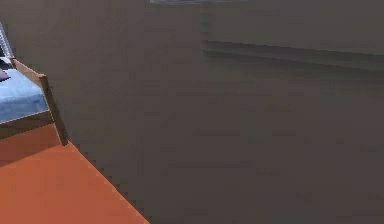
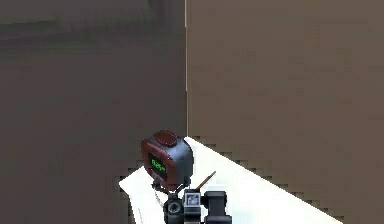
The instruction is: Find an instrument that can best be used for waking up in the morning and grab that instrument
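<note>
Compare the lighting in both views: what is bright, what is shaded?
Forward view: dim grey wall, darker shadow band upper right, light blue bedding brightest. Arm side view: white tabletop well lit, alarm clock display glowing green, left wall darker than right wall.

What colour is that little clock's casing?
The alarm clock is dark red, with a green-lit display; the arm side view shows it best.

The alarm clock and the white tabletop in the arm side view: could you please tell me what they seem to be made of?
The alarm clock: likely moulded plastic, dark red, slightly glossy, judging by its rounded shell and lit green display. The tabletop: smooth matte white, perhaps laminate or painted wood; no grain shows, so this stays open.
</note>
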